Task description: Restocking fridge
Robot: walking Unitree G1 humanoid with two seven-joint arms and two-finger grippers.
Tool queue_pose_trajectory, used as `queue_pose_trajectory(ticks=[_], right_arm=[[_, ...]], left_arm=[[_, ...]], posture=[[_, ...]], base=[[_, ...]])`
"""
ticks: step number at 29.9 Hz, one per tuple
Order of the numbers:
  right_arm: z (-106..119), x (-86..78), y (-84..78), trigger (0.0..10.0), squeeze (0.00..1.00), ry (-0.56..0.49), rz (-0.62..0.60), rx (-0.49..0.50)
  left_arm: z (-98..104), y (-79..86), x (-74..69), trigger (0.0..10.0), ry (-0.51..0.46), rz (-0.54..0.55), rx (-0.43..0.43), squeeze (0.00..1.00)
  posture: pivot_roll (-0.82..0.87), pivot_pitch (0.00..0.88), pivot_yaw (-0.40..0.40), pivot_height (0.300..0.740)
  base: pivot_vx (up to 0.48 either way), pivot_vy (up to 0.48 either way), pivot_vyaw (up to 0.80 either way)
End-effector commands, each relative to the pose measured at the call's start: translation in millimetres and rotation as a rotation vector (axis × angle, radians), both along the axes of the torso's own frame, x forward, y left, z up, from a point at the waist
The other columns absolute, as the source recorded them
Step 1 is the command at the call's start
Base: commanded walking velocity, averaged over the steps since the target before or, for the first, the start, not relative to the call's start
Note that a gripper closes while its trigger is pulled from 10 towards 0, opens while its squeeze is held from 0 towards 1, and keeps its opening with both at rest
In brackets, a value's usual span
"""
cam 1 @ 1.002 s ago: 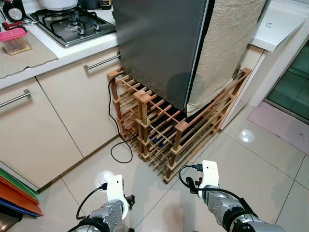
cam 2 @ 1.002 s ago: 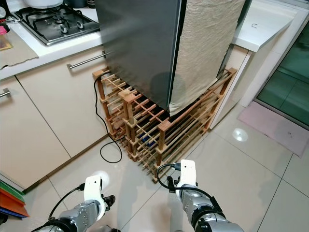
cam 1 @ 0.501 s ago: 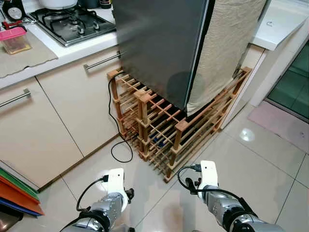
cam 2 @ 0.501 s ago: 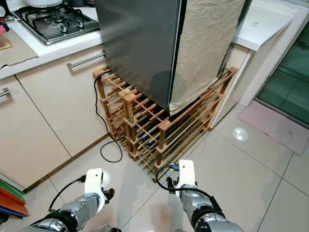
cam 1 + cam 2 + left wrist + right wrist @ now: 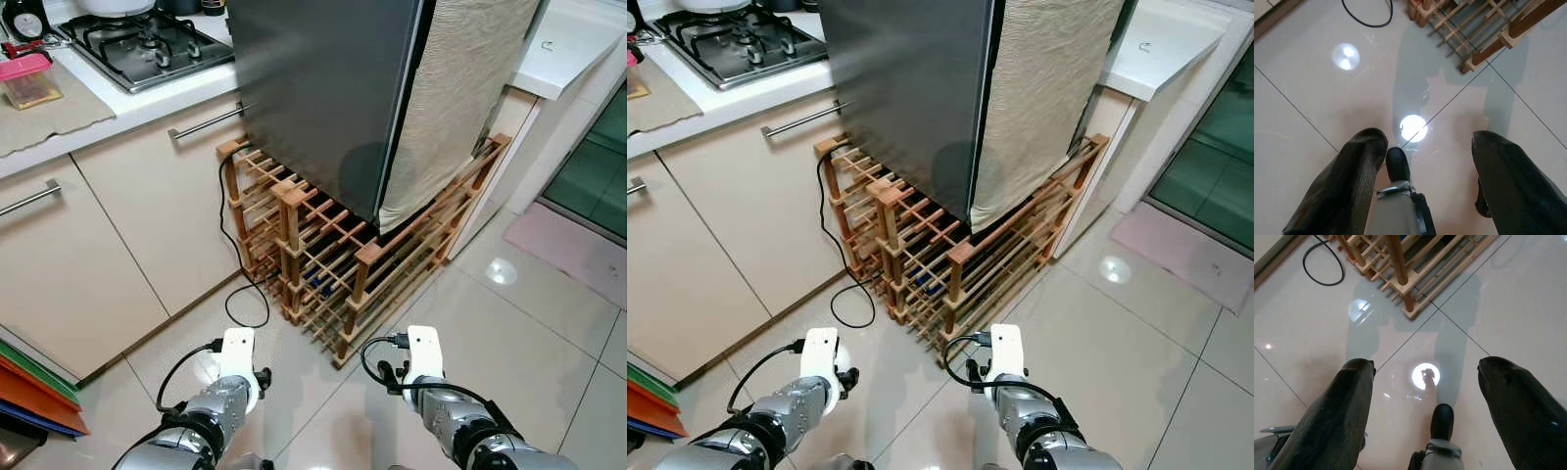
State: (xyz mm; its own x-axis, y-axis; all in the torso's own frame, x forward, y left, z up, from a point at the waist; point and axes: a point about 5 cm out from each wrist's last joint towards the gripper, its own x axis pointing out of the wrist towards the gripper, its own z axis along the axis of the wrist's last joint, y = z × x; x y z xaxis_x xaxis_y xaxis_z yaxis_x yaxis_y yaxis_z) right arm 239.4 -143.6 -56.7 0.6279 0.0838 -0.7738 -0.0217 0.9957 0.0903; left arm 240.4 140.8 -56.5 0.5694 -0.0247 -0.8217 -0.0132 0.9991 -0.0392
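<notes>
Both grippers, left gripper (image 5: 1422, 161) and right gripper (image 5: 1425, 396), hang low with jaws spread wide, empty, over the tiled floor (image 5: 549, 323); the fridge (image 5: 323, 88) is cut off above.

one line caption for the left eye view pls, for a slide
Robot facing a closed grey fridge raised on a wooden rack, both arms low over the tiled floor.

one fridge (image 5: 333, 88), one wooden rack (image 5: 333, 255), perhaps two drawer handles (image 5: 206, 124)

Left gripper (image 5: 1425, 161) and right gripper (image 5: 1422, 396) hang low, fingers spread, empty
</notes>
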Motion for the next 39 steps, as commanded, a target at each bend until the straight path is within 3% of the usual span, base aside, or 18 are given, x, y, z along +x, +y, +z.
queue_pose_trajectory(ticks=[1,39], right_arm=[[-1.9,-3.0,-2.1,10.0,0.07,0.01,0.017,-0.016],[-8.3,-13.4,-8.9,10.0,0.07,0.037,0.059,-0.048]], left_arm=[[7.7,2.7,11.4,10.0,-0.033,-0.033,0.034,0.0],[2.9,3.1,4.7,10.0,-0.018,-0.109,0.071,0.0]], posture=[[-0.07,0.032,0.003,0.724],[-0.06,0.022,-0.001,0.724]], base=[[0.0,0.0,0.0],[0.0,0.0,0.0]])
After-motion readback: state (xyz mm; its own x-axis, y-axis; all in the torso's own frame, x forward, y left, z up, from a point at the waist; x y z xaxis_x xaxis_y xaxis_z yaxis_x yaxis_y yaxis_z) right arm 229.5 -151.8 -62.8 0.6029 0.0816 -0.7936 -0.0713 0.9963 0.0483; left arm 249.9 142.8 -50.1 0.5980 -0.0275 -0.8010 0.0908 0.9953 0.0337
